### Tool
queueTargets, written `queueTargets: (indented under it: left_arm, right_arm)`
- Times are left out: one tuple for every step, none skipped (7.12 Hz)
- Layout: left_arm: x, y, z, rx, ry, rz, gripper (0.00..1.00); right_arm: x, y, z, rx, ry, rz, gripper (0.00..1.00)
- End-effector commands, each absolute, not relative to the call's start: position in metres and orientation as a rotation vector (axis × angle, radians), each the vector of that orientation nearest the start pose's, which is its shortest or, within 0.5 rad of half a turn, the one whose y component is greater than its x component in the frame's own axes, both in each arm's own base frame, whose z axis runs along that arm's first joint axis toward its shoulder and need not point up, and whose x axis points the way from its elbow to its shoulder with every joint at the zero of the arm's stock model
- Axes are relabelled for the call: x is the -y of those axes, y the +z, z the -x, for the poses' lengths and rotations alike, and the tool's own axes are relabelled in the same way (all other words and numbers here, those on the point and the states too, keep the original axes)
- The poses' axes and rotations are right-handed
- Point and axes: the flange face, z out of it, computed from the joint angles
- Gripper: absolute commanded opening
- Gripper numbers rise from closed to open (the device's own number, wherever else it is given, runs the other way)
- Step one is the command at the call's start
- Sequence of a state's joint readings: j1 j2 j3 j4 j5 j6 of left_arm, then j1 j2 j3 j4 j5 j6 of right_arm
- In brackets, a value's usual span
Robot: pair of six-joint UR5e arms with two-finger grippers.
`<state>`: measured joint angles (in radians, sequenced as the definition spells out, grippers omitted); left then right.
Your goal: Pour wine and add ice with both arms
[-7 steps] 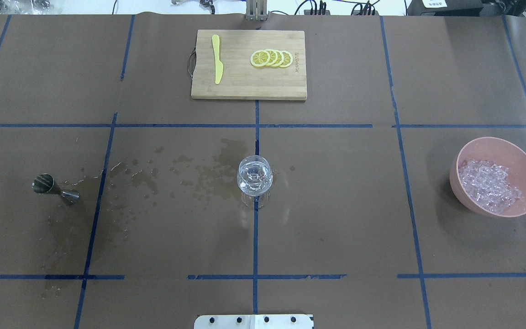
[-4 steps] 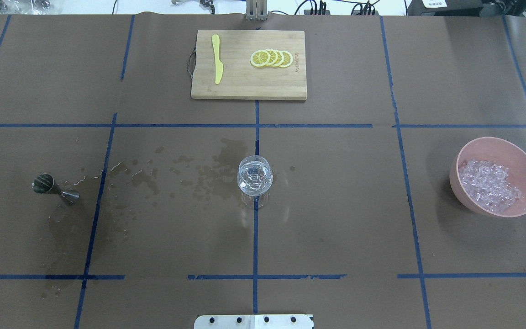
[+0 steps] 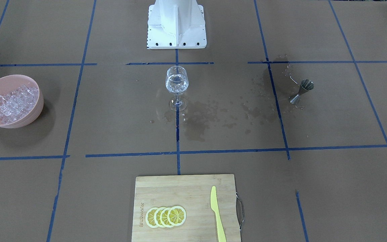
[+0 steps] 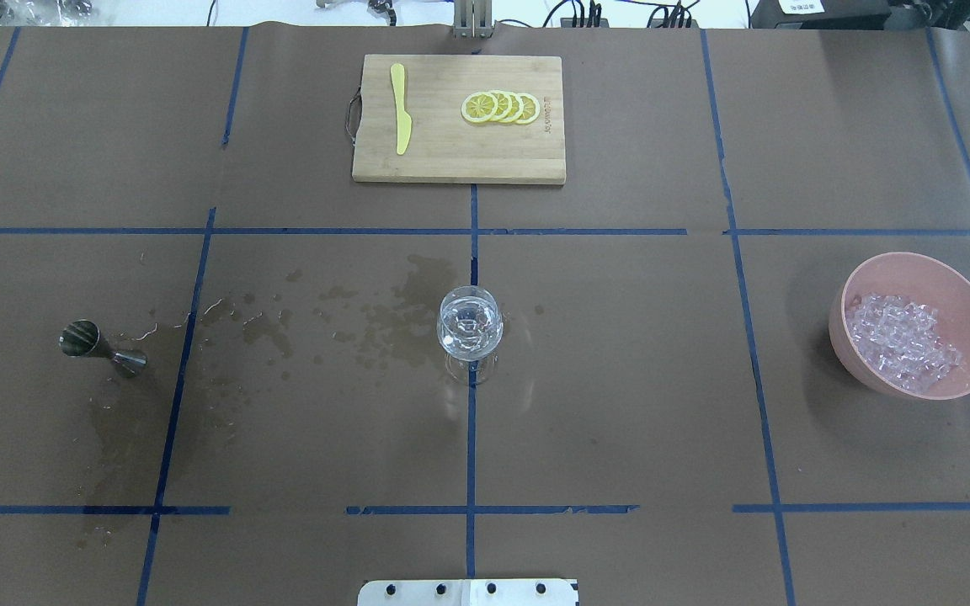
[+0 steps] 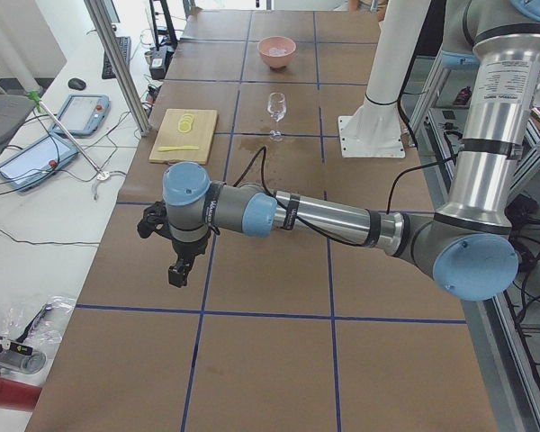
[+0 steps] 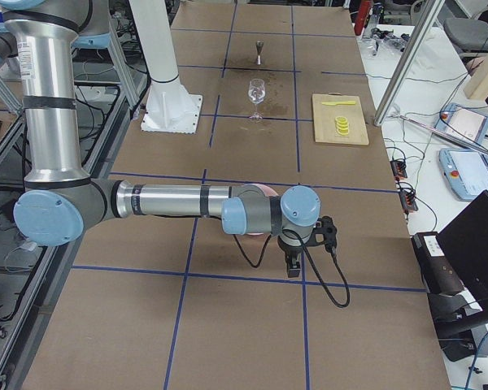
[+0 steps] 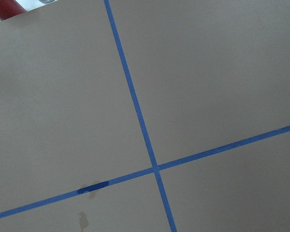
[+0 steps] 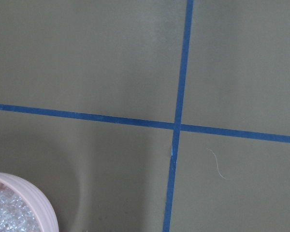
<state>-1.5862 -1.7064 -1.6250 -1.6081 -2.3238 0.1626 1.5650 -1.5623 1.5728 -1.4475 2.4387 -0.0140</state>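
Two arms, and neither is near the wine glass [image 4: 469, 324], which stands upright at the middle of the table [image 4: 620, 396] on a blue tape line [image 4: 471, 438]. A small amount of clear wine [image 3: 176, 84] sits in its bowl, and glassy lumps glint in there too; I'd take them for ice, though I can't swear to it. The rest of the ice [image 4: 902, 343] is heaped in the pink bowl [image 4: 839, 324], well apart toward the robot's right. The jigger [image 4: 102, 347] stands alone on the robot's left among wet stains [image 4: 384, 320]. By my reckoning the pour is done and at least some ice has gone in, so little or nothing seems left.

From the table ends, the left arm [image 5: 324, 216] is stretched past the jigger's end, its left gripper [image 5: 178, 270] pointing down over bare paper. The right arm [image 6: 171, 201] reaches out beyond the bowl with the right gripper [image 6: 293, 264] hanging just past it. Neither seems to carry anything, but I cannot tell how wide either set of fingers stands.

Room is generous: bare paper lies between glass and bowl. The cutting board [image 4: 451, 164] with its lemon slices [image 4: 502, 108] and knife [image 4: 401, 109] lies well clear at the far edge. The bowl's rim close under the right wrist is the one thing to mind
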Motion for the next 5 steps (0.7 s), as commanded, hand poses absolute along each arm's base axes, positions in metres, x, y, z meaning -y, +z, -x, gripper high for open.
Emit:
queueTargets:
  left_arm:
    - [0.554,0.568,0.073,-0.734,0.215,-0.253,1.0]
    - [0.551,0.569,0.072,-0.744,0.212,-0.243,1.0]
    - [0.545,0.568,0.068,-0.802,0.187,-0.179,1.0]
    - [0.542,0.566,0.067,-0.823,0.178,-0.152,1.0]
    - [0.543,0.568,0.067,-0.823,0.182,-0.156,1.0]
  right_arm:
    - [0.498,0.624,-0.05,0.92,-0.116,-0.203,1.0]
    - [0.51,0.616,-0.039,0.903,-0.138,-0.2,1.0]
    - [0.514,0.616,-0.024,0.871,-0.149,-0.18,1.0]
    - [0.532,0.6,-0.017,0.87,-0.121,-0.125,1.0]
    - [0.545,0.589,-0.011,0.864,-0.105,-0.069,1.0]
